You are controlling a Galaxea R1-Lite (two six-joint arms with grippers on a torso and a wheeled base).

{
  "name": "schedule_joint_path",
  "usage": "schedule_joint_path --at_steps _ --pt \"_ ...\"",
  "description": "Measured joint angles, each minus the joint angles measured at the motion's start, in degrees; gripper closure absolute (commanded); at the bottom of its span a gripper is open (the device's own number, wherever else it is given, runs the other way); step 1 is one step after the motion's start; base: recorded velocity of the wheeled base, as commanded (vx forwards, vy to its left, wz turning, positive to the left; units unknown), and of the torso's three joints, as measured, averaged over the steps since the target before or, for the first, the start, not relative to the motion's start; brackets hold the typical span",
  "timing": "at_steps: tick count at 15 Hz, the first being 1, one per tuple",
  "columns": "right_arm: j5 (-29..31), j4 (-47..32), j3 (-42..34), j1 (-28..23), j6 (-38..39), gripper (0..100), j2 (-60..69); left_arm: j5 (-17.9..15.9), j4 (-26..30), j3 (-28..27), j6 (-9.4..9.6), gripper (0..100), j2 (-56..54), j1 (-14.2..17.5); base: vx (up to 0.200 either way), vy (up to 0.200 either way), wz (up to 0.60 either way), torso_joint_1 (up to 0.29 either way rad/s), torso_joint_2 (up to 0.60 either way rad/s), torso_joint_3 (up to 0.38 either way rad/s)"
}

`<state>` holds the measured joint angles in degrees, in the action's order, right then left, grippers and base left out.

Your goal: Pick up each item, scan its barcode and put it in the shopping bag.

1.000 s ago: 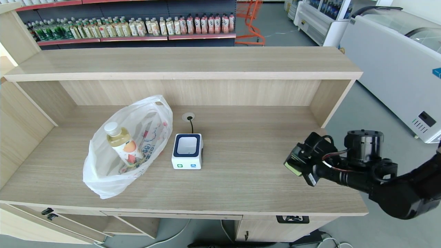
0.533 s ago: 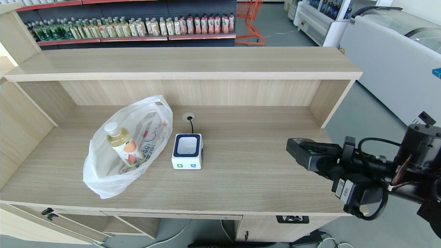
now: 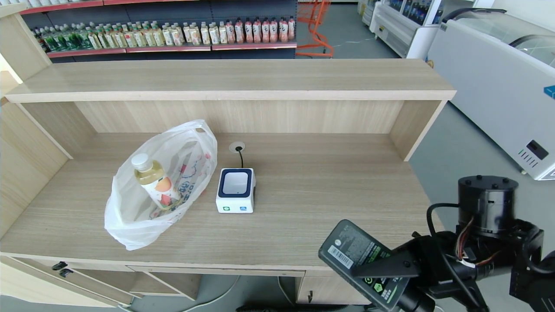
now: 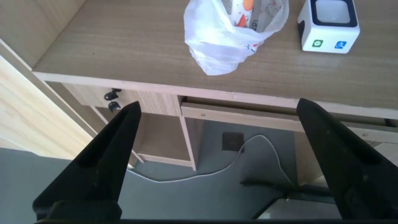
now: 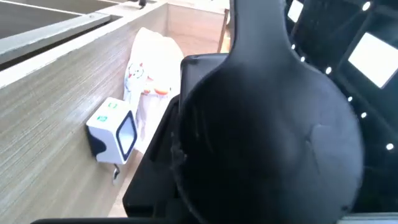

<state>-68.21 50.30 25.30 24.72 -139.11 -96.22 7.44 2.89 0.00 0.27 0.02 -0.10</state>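
Head view: the right hand (image 3: 373, 269) is low at the front right, just outside the front edge of the counter (image 3: 312, 208). It is clamped on a dark packet (image 3: 347, 243), flat and longish. The long axis of the packet runs from the wrist up and leftward, and its free end points toward the counter. The barcode label (image 3: 340, 256) lies on the face turned upward. The scanner (image 3: 235, 189) stands at mid-counter, well apart from the packet, with its window also facing up. Just to its left the shopping bag (image 3: 125, 208) lies open with a bottle (image 3: 154, 182) inside.

I judge that the picking is done and the scan is the step in hand. The next move probably needs the packet carried above the scanner and rolled over, so that the label looks down into the window (now both look up).

Left wrist view: the left hand (image 4: 217, 109) has its fingers wide apart and holds nothing. It hangs before the counter front, with bag and scanner beyond.

Right wrist view: a dark mass is close to the lens, and I cannot tell packet from hand there. Behind it are the scanner and the bag.
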Motion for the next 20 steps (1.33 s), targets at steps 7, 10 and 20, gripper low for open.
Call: schedule_joint_path --at_steps 7,10,20 --pt "-0.2 0.0 0.4 3.3 -2.8 100 -2.3 0.0 0.0 0.0 -0.02 0 0.0 0.0 0.0 0.0 0.0 0.0 0.0 0.0" --pt "-0.2 0.0 0.7 4.4 -2.9 100 -3.0 0.0 0.0 0.0 -0.02 0 0.0 0.0 0.0 0.0 0.0 0.0 0.0 0.0" --pt "-0.4 0.0 1.2 4.8 -3.0 100 -3.6 0.0 0.0 0.0 0.0 0 0.0 0.0 0.0 0.0 0.0 0.0 0.0 0.0"
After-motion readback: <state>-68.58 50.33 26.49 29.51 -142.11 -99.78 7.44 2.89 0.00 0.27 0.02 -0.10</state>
